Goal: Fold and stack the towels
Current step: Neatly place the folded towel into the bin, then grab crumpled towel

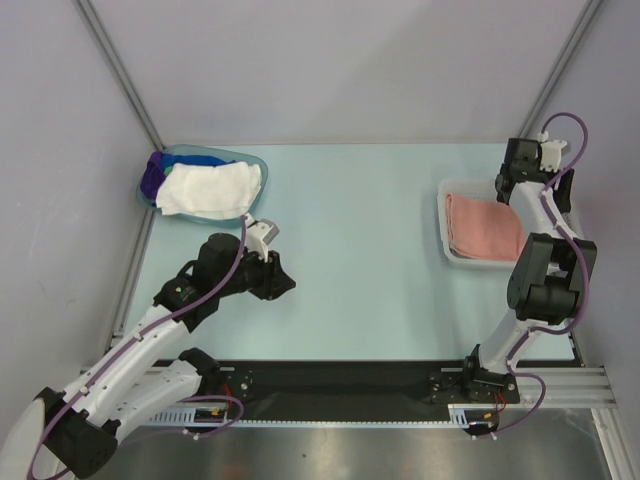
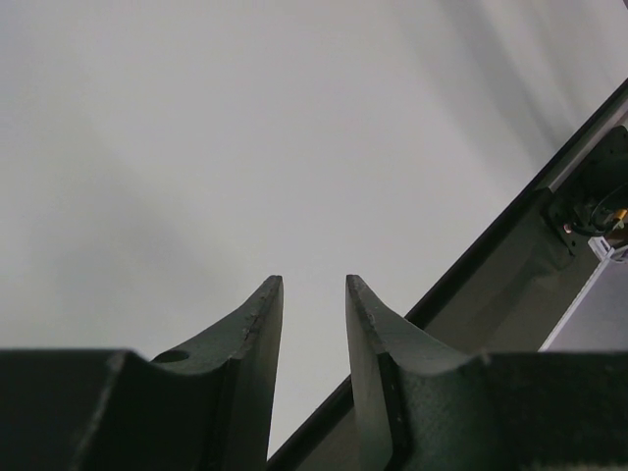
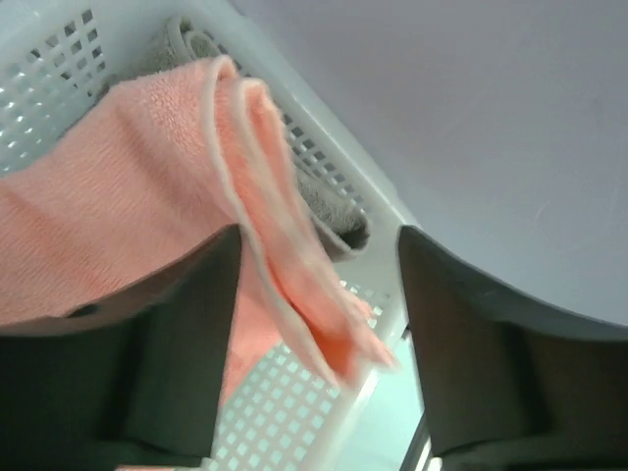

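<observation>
A folded salmon pink towel lies in the white mesh basket at the right. My right gripper hangs over the basket's far end. In the right wrist view this gripper is open, and a blurred corner of the pink towel lies loose between its fingers, touching neither. A grey towel shows under it in the basket. A white towel lies on purple and blue towels in the tub. My left gripper is open and empty, well above the bare table.
The translucent blue tub stands at the table's far left corner. A black rail carrying both arm bases runs along the near edge. Grey walls close the cell at the back and sides.
</observation>
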